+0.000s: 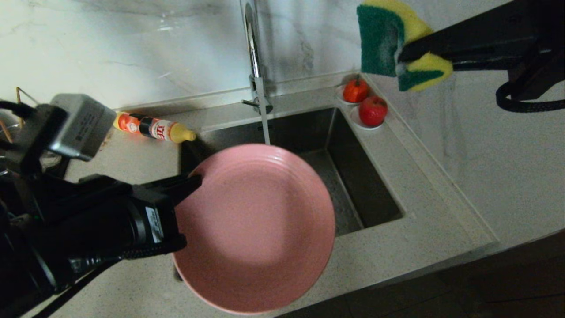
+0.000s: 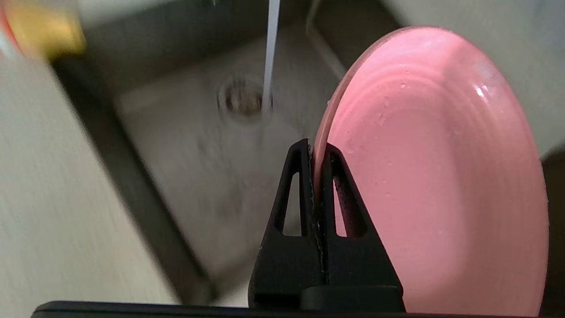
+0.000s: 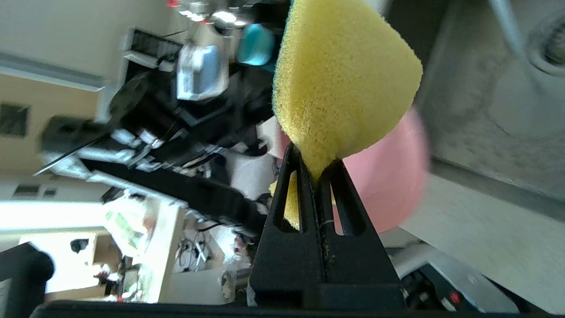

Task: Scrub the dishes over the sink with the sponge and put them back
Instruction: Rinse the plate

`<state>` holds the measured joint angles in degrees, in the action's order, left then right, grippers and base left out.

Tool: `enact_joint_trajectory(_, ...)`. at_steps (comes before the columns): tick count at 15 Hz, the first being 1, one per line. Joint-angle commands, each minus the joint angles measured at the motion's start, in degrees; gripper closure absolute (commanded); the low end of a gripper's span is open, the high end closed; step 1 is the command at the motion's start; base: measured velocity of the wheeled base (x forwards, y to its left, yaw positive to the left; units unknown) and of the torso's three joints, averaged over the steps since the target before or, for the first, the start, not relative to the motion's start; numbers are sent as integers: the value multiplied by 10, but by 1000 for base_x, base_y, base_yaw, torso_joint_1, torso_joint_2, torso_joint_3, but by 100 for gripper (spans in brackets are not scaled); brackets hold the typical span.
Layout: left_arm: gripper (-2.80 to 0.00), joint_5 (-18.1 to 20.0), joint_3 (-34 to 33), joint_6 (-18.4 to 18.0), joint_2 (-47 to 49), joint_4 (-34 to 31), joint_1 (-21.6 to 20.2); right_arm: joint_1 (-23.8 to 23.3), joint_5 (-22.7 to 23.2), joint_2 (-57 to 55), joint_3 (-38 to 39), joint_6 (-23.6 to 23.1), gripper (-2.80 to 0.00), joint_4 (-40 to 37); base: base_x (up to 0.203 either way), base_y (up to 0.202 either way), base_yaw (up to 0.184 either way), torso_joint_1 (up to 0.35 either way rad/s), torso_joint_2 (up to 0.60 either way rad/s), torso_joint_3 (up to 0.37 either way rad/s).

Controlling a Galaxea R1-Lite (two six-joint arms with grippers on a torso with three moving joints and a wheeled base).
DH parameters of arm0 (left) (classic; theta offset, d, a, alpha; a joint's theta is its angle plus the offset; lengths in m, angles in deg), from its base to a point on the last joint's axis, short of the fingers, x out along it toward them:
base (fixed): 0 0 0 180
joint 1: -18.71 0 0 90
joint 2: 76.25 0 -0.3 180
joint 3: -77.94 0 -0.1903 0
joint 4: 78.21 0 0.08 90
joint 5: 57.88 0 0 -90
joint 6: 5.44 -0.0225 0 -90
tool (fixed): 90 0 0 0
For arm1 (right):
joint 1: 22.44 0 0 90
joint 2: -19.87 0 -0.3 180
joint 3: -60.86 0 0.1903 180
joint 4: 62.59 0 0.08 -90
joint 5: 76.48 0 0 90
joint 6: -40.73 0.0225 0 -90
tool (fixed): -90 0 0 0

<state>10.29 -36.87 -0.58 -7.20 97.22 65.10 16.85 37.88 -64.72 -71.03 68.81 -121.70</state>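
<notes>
The pink plate hangs tilted above the sink's near left part, its wet inner face up. My left gripper is shut on its left rim; in the left wrist view the rim sits pinched between the fingertips of that gripper beside the plate. High at the upper right, my right gripper is shut on the sponge, squeezed so the green face bulges left and yellow shows around it. From the right wrist, the yellow sponge bulges out of the gripper, with the plate behind. A teal bowl shows far off.
Water runs from the chrome tap into the basin, landing near the drain. An orange and yellow bottle lies on the counter left of the sink. Two red fruits on saucers sit at the sink's far right corner.
</notes>
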Motion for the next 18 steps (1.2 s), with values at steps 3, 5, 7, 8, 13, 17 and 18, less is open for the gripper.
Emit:
enact_joint_trajectory(3, 0, 1, -59, 92, 5, -33, -8, -28, 0, -1, 54, -2, 0, 3, 0, 0, 0, 0, 0, 0)
enact_joint_trajectory(5, 0, 15, -76, 138, 29, -42, -24, -35, 0, -1, 73, -11, 0, 4, 0, 0, 0, 0, 0, 0)
enact_joint_trajectory(7, 0, 28, -79, 167, 54, -38, -52, -36, -1, 0, 85, -12, 0, 4, 0, 0, 0, 0, 0, 0)
enact_joint_trajectory(8, 0, 38, -77, 173, 73, -33, -78, -38, -1, 1, 89, -12, 0, 4, 0, 0, 0, 0, 0, 0)
enact_joint_trajectory(13, 0, 73, -66, 193, 179, 78, -169, -44, -1, 1, 100, -14, 0, 4, 0, 0, 0, 0, 0, 0)
enact_joint_trajectory(17, 0, 76, -16, 209, 265, 189, -195, -43, 2, 5, 129, -23, 0, 4, 0, 0, 0, 0, 0, 0)
enact_joint_trajectory(18, 0, 76, 0, 212, 282, 202, -196, -44, 2, 6, 133, -23, 0, 5, 0, 0, 0, 0, 0, 0)
